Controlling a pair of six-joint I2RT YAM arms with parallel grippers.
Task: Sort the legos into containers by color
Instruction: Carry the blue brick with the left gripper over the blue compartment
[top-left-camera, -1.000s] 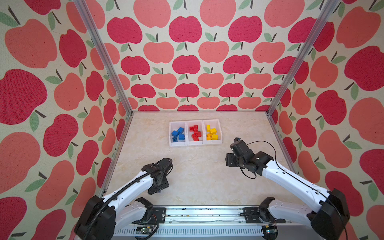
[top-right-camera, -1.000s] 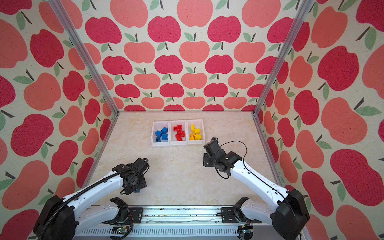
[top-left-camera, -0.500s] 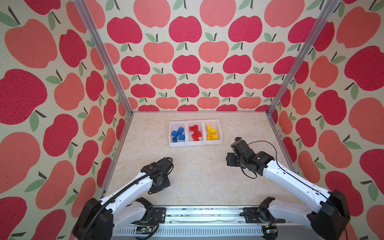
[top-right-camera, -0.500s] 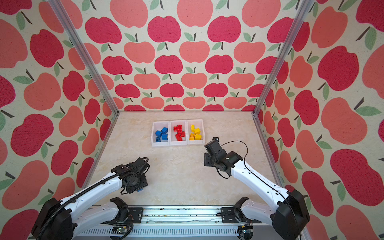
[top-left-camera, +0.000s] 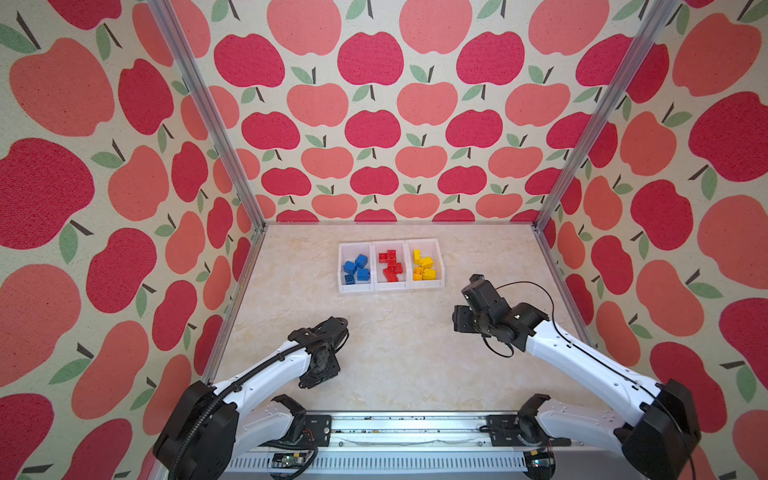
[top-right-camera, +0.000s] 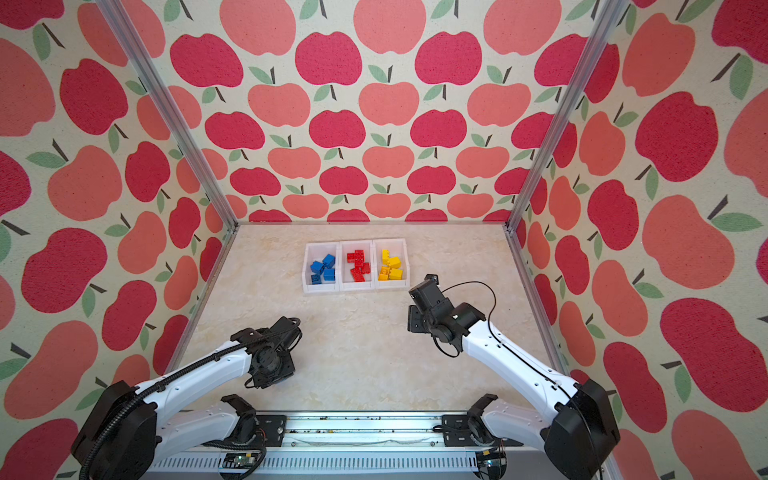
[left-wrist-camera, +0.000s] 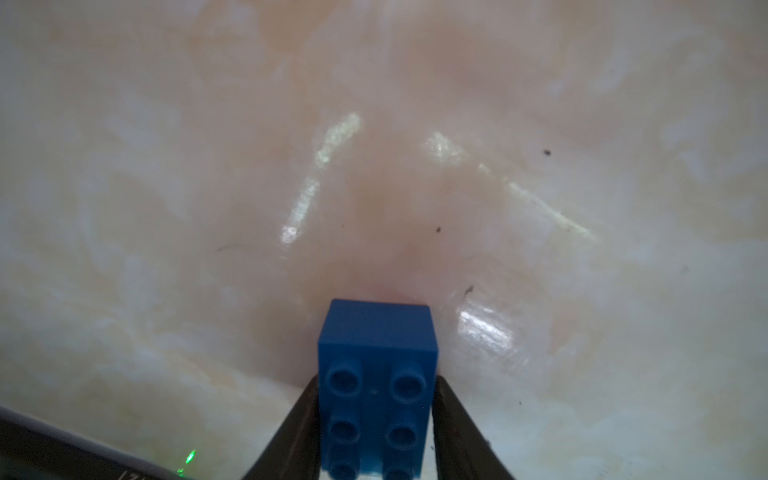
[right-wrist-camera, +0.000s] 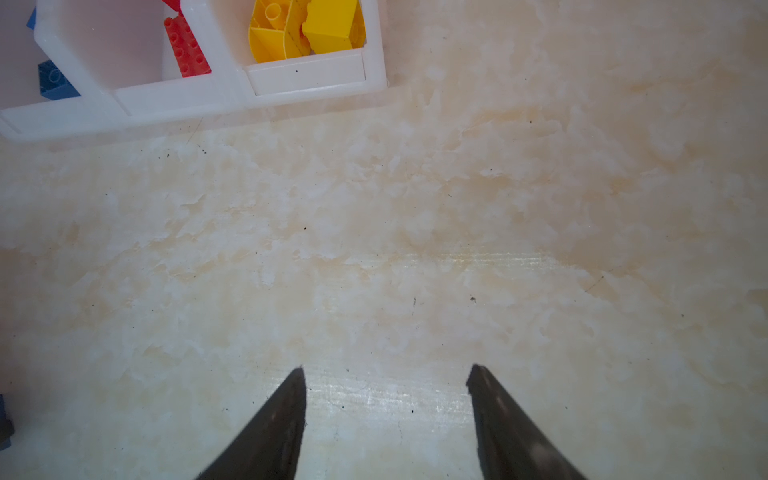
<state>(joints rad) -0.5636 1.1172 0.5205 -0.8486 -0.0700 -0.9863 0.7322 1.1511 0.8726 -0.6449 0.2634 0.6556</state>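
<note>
Three joined white containers (top-left-camera: 390, 286) (top-right-camera: 355, 286) stand at the back middle of the table. They hold blue legos (top-left-camera: 355, 266) on the left, red legos (top-left-camera: 390, 266) in the middle and yellow legos (top-left-camera: 424, 268) on the right. My left gripper (top-left-camera: 318, 368) points down at the front left. In the left wrist view it (left-wrist-camera: 376, 378) is shut on a blue lego (left-wrist-camera: 378, 345), studs toward the camera, with a finger against each side. My right gripper (right-wrist-camera: 386, 369) is open over bare table, nearer than the yellow bin (right-wrist-camera: 307, 77).
Apple-patterned walls with metal corner posts (top-left-camera: 208, 116) close in the table on three sides. The arms' rail (top-left-camera: 395, 428) runs along the front edge. The marble tabletop (top-left-camera: 399, 353) lies between the two arms.
The left jaws have closed onto the blue lego, and the left wrist has dropped slightly toward the front. The right arm has hardly moved.
</note>
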